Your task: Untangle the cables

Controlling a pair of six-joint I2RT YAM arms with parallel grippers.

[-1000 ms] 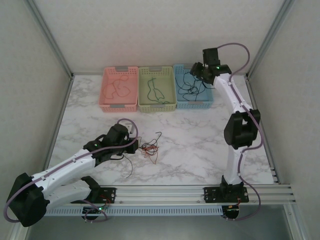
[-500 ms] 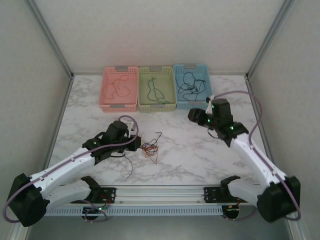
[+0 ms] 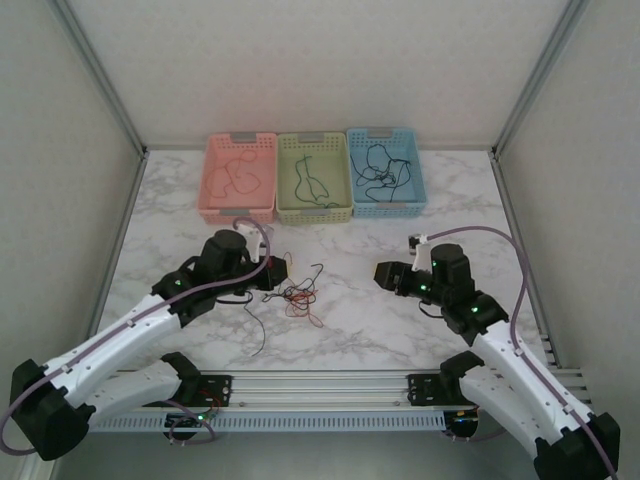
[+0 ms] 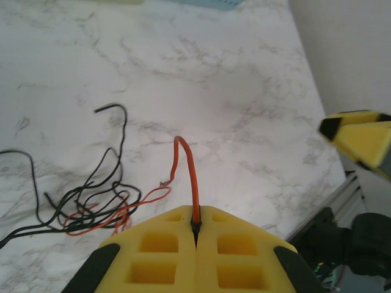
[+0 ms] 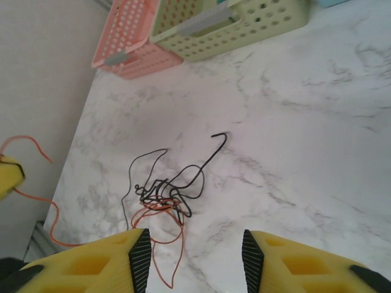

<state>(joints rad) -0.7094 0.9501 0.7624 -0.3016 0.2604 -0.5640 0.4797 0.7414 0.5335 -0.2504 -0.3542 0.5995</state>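
A tangle of thin black and red-orange cables [image 3: 297, 295] lies on the marble table, left of centre. My left gripper [image 3: 277, 272] is just left of the tangle, shut on a red-orange cable [image 4: 192, 189] that rises from between its yellow fingers [image 4: 159, 244] and arches over to the pile [image 4: 91, 207]. My right gripper [image 3: 382, 273] hangs to the right of the tangle, facing it. Its jaws stand open with nothing between them, and the knot [image 5: 162, 195] lies on the table ahead of them.
Three baskets stand along the back: pink [image 3: 239, 207], green [image 3: 314, 209] and blue [image 3: 390, 205], each with a thin wire inside. A black cable end [image 3: 258, 335] trails toward the front rail [image 3: 330, 385]. Grey walls close in on both sides.
The right arm swung from over the blue basket down to the table's right middle, facing the tangle. My left gripper lifted slightly up and right with the red-orange cable.
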